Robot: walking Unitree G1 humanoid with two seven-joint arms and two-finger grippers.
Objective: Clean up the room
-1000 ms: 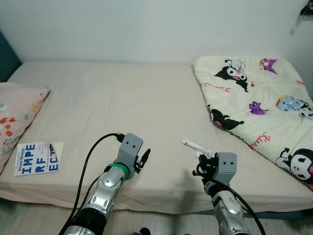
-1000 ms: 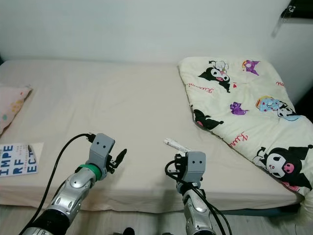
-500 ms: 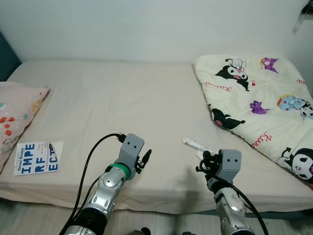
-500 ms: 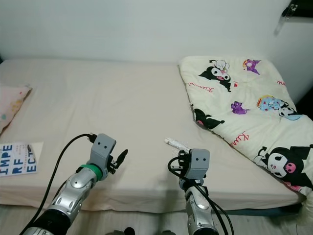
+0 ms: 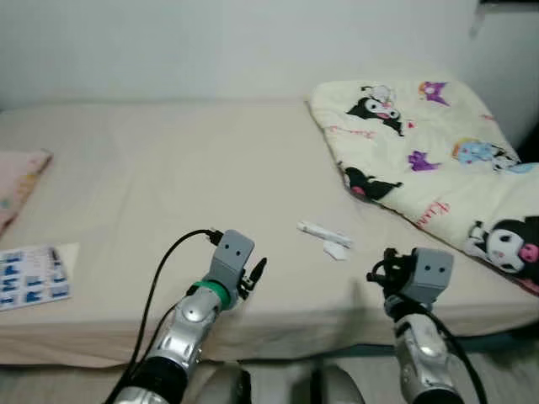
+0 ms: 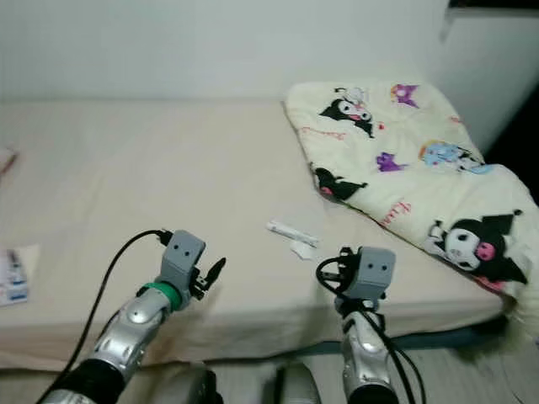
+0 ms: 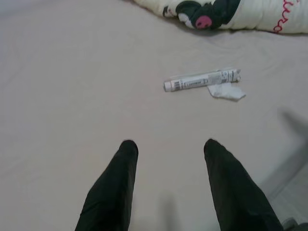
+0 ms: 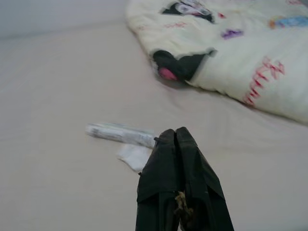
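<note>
Mostly faced a wide bed with a pale sheet. Saw on its right part a folded quilt with cartoon figures, at the far left a pillow, and a book near the front edge.

Found the likely target, a small white tube, lying flat on the sheet between the quilt and the front edge. Noticed a white scrap touching it or just beside it; could not tell which.

Held the left gripper low over the sheet near the front edge, fingers apart, nothing between them, the tube well ahead. Held the right gripper nearer to the tube, fingers pressed together.

Judged the step in hand as a reach for the tube. Needed first to part the right fingers, then to come down across the tube's narrow side and not along it. Needed to close gently, since probably light and ready to roll on soft bedding. Needed to take the scrap separately.
</note>
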